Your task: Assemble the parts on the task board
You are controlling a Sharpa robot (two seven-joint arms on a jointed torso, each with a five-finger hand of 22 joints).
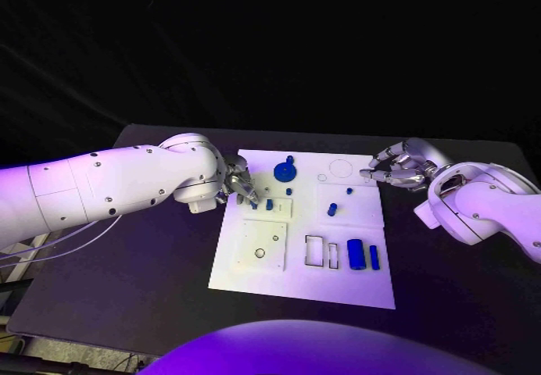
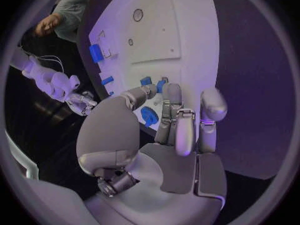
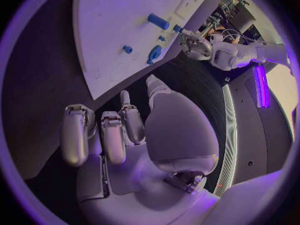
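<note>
White task board lies mid black surface, wide bare margin at near and left side. Left robot hand over board's left edge, fingers curled down near small blue peg; whether it holds something, cannot tell. Right robot hand just off board's far right corner, fingers curled in, nothing seen in them. Blue round part at far edge. Blue cylinder and thin blue bar near right edge, beside two rectangular slots.

There is one white board on one black table. On the board lie about nine blue parts; some are very small. Two hands are over the table.
</note>
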